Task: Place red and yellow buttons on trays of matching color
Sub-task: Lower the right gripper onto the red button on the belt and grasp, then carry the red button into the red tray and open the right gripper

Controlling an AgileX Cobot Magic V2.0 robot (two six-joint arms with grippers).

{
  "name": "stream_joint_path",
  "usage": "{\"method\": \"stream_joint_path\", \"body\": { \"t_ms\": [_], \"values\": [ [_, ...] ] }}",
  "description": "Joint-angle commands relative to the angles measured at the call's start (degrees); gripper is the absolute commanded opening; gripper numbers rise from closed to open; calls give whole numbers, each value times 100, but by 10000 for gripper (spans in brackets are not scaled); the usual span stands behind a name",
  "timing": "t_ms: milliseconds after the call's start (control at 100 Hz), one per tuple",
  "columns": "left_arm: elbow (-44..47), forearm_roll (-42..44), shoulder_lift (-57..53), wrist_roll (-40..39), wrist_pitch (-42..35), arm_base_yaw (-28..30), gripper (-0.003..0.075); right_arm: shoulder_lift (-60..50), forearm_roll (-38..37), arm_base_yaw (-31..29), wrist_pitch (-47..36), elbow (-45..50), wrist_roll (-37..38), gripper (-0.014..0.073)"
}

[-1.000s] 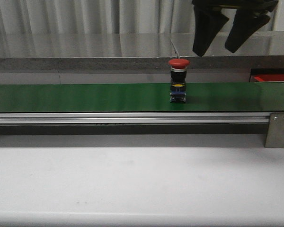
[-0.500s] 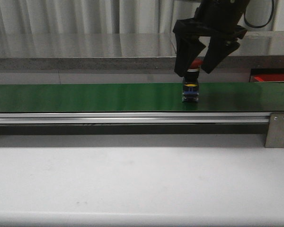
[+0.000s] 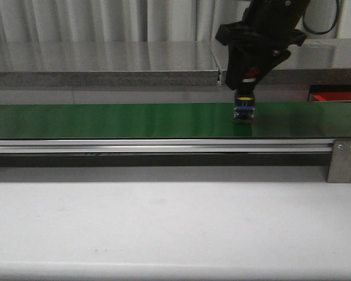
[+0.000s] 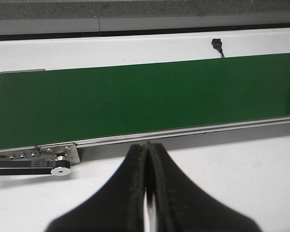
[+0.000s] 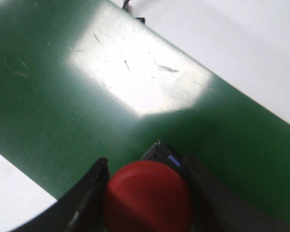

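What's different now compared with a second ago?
The right tool came down from above and closed around the red button, which meanwhile rode rightward along the green belt. The left tool is shut, off the belt. The red tray stayed put.

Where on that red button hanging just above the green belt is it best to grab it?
Probably just under the wide red cap, from straight above. The red button hangs upright just above the green belt, and its cap overhangs a narrower body, so the fingers can close beneath it. The right pincer straddles it that way.
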Motion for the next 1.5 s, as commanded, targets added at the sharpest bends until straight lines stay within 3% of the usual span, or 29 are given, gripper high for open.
{"method": "stream_joint_path", "body": {
  "t_ms": [0, 460, 740, 1020, 1490],
  "values": [
    [-156, -105, -24, -9, -343, -44, -20, -507, 88, -261, -234, -192, 98, 132],
    [-156, -105, -24, -9, -343, -44, -20, -845, 88, -2314, -324, -187, 435, 132],
    [-156, -105, -24, -9, -343, -44, -20, -819, 88, -3223, -772, -187, 451, 132],
    [-156, -105, -24, -9, -343, -44, -20, -742, 93, -3686, -1412, 22, 629, 132],
    [-156, -105, -24, -9, -343, -44, -20, 113, 289, -3716, -2350, 52, 629, 132]
  ]
}}
